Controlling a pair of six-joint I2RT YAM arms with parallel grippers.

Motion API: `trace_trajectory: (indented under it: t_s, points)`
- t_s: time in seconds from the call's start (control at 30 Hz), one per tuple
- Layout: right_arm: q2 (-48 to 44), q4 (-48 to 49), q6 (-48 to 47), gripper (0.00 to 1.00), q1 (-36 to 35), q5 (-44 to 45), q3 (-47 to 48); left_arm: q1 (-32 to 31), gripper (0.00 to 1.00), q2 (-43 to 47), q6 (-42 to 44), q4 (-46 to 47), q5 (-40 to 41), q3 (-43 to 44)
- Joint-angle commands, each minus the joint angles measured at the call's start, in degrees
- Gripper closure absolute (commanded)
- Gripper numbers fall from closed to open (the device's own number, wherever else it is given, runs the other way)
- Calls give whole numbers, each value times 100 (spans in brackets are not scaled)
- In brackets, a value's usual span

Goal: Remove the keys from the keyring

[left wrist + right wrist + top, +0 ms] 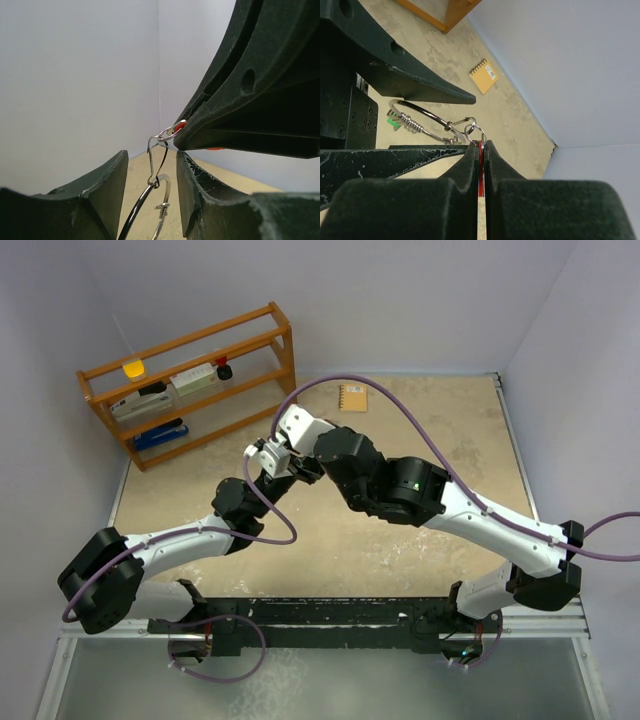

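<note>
Top: left gripper (276, 468) and right gripper (298, 470) sat tip to tip above the bench (400, 560); task items too small to see there.
Left wrist: left jaws spread either side of keyring (136, 212), not touching it. Clip (149, 157) linked keyring to red key (179, 126) above.
Right wrist: right jaws pressed on red key; green key (394, 121) at keyring's left end.

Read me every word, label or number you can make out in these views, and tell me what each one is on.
None can be read.
Tan notebook: the white sticker on its cover carries print too small to read.
White box on the wooden shelf: its markings are too blurred to read.
</note>
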State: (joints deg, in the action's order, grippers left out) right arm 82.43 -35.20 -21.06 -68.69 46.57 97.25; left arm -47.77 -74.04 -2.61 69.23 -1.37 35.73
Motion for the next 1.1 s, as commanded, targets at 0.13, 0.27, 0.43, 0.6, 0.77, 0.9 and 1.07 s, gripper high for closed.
trace_trajectory:
  t_s: [0.13, 0.27, 0.43, 0.6, 0.77, 0.9, 1.07]
  points:
    - [-149, 350, -10, 100, -46, 68, 33, -4, 66, 26, -119, 137, -116, 71]
    - [-162, 400, -24, 100, -45, 63, 21, -4, 72, 18, -115, 117, -144, 75]
    - [-157, 366, 3, 100, -40, 54, 5, -2, 79, 52, -125, 252, -152, 34]
    - [-162, 329, 41, 100, -44, 109, -3, -4, 85, 164, -72, 336, -121, -38]
    - [-134, 296, 80, 100, -46, 164, 6, -4, 89, 355, 72, 325, -103, -142]
    - [-88, 302, 81, 100, -50, 201, 48, -4, 95, 507, 189, 18, -117, -148]
    - [-82, 407, 38, 100, -49, 204, 58, -4, 100, 513, 220, -22, -75, -205]
